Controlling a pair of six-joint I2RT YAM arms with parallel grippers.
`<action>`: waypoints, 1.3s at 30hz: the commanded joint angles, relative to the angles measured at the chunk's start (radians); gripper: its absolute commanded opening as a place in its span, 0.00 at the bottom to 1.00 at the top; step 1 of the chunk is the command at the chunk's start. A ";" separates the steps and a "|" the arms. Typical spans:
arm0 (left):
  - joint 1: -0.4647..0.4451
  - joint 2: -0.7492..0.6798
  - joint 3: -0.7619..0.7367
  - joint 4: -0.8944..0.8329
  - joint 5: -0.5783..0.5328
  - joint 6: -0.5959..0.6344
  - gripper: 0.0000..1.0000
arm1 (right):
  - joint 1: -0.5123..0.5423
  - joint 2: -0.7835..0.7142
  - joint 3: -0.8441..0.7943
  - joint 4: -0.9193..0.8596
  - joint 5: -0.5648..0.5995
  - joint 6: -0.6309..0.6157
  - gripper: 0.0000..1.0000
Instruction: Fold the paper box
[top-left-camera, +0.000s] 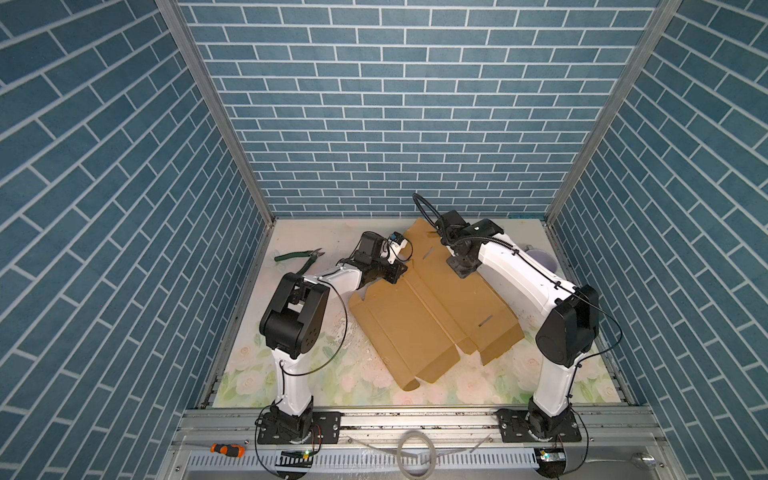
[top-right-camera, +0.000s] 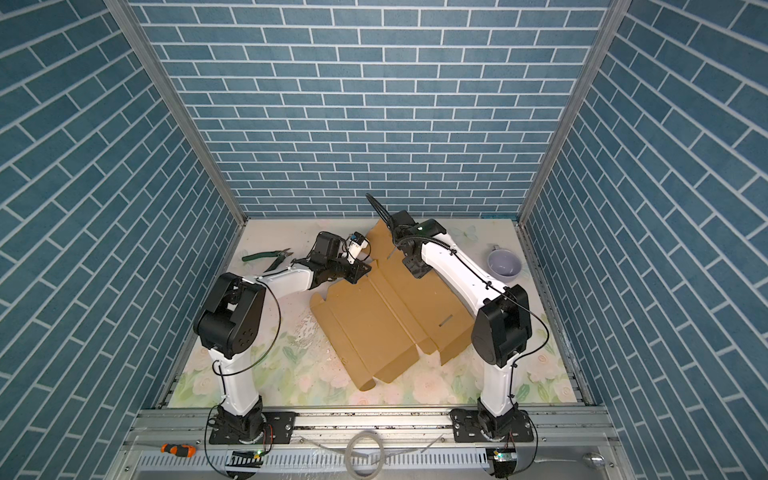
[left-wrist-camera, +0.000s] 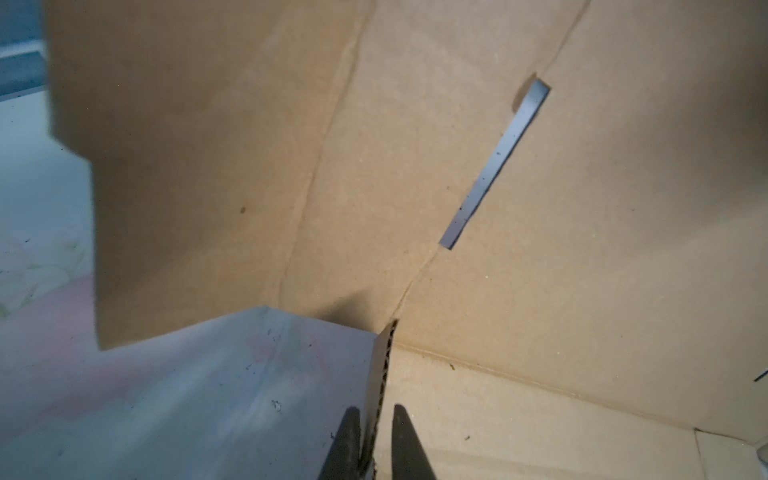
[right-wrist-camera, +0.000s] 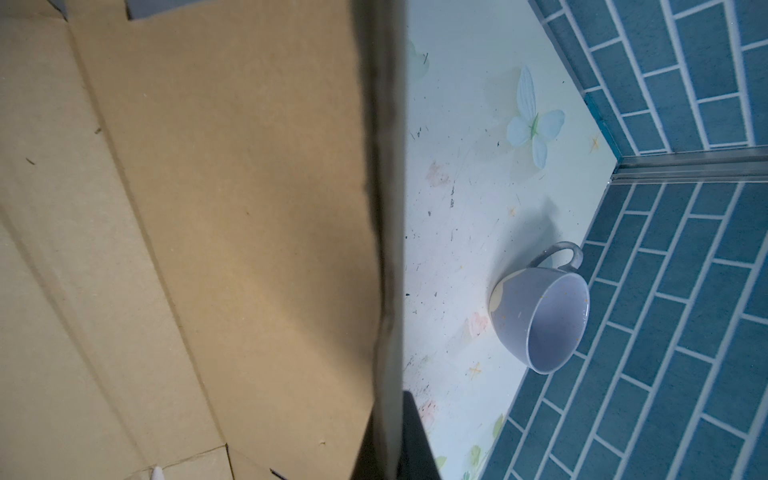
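Blue brick-pattern walls close in a flowery desk (top-left-camera: 353, 386). In both top views the paper box (top-left-camera: 436, 320) (top-right-camera: 374, 328) lies across the middle of it, mostly a flat brown sheet with its flaps spread. Its far end looks tipped up. Both arms reach to that far end: the left tool (top-left-camera: 402, 269) at the sheet's left edge, the right tool (top-left-camera: 460, 270) over on the other side. My guess is they take opposite edges so the sheet can't slide while a wall is raised. Green cutters (top-left-camera: 299, 259) and a lilac cup (top-right-camera: 504, 264) sit well off to the sides, out of the way.

Now the left wrist view: the left tool (left-wrist-camera: 376, 440) has a dark finger on each side of a corrugated edge, still part open around it. I read that as a pinch not yet made. Beyond it the card bends up along its creases, with a slit (left-wrist-camera: 494, 166) cut through.

Over to the right wrist view: the right tool (right-wrist-camera: 388, 440) is clamped tight on an edge of the box, which we see edge-on. That panel stands up steeply, cardboard on one side and bare desk and the cup (right-wrist-camera: 540, 316) on the other. I'd say the folding is only beginning.
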 joint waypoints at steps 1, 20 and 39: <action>-0.039 -0.047 -0.067 0.064 -0.075 0.060 0.17 | 0.012 -0.027 0.013 -0.012 -0.023 0.016 0.00; -0.153 0.003 -0.081 0.021 -0.169 0.152 0.23 | 0.013 -0.036 -0.027 0.007 -0.053 0.039 0.00; 0.006 -0.190 -0.104 0.023 0.049 0.056 0.72 | 0.013 -0.056 -0.092 0.077 0.046 -0.048 0.00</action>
